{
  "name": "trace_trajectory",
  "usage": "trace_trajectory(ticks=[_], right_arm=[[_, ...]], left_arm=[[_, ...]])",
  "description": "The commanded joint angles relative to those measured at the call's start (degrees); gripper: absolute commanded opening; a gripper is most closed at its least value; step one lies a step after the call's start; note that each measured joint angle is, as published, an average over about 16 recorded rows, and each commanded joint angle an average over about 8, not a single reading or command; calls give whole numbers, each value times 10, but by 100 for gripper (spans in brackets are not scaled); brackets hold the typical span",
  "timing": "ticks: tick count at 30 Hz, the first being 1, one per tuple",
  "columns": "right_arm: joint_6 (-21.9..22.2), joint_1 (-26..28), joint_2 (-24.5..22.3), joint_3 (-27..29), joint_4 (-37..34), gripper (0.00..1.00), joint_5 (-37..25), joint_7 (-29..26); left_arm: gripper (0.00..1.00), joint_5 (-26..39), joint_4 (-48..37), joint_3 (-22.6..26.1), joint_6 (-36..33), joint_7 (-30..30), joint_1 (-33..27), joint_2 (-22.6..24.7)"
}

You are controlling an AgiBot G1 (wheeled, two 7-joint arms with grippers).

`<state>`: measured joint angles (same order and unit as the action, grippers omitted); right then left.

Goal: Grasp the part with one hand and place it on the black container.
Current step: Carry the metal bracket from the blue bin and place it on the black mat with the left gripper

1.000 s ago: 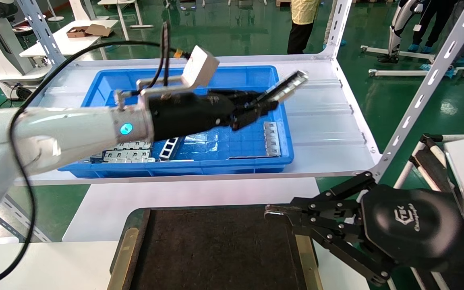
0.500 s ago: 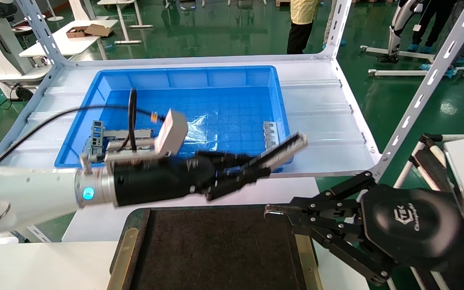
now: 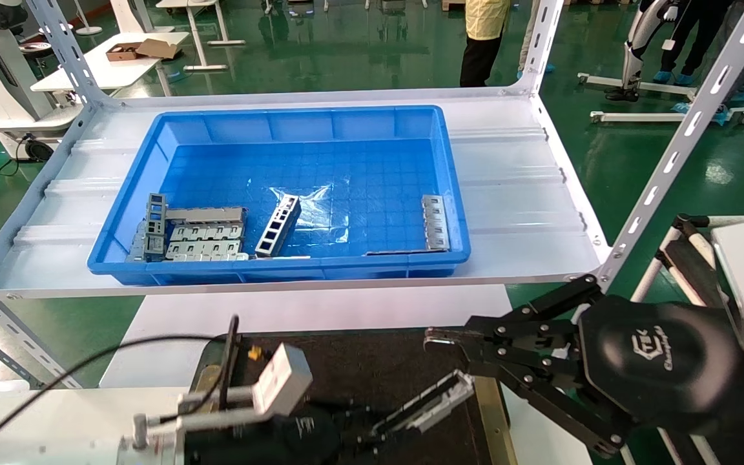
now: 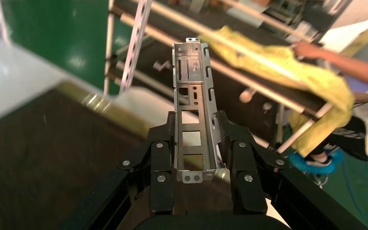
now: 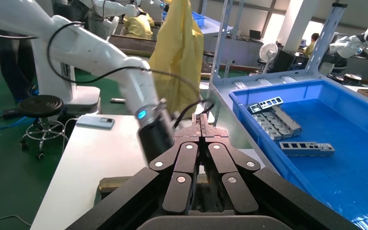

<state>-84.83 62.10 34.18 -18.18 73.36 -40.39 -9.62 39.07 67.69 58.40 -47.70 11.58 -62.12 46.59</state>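
Observation:
My left gripper (image 3: 378, 431) is shut on the part (image 3: 429, 402), a long grey slotted metal trough, and holds it well above the black container (image 3: 359, 365), pointing towards its right side. In the left wrist view the part (image 4: 191, 91) sticks out forward between the jaws of the gripper (image 4: 195, 139), with the container's dark surface (image 4: 33, 148) beneath. The part does not touch the container. My right gripper (image 3: 438, 338) is shut and empty, parked at the container's right edge; it also shows in its own wrist view (image 5: 201, 122).
A big blue bin (image 3: 152, 145) stands on the white shelf (image 3: 520, 187) behind. It holds a ladder-like frame (image 3: 278, 225), flat tabbed plates (image 3: 207, 242) at its left and another plate (image 3: 435, 221) at its right. Brass strips (image 3: 196, 413) edge the container.
My left arm has drawn back from over the blue bin and come down partway, still well above the black container, carrying the part. The right arm has not moved.

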Motion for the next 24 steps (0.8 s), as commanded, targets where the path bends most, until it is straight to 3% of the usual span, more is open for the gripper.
trace_trajectory(ticks=[1,9,24], right_arm=[[0,0,0,0,0,0,0,0],[0,0,0,0,0,0,0,0],[0,0,0,-1,0,0,0,0]], left_arm=[[0,12,49,10,46,13,28,-16],[0,43,96,44,188,64,75,-13],[0,18,97,80,410,163,128,43]])
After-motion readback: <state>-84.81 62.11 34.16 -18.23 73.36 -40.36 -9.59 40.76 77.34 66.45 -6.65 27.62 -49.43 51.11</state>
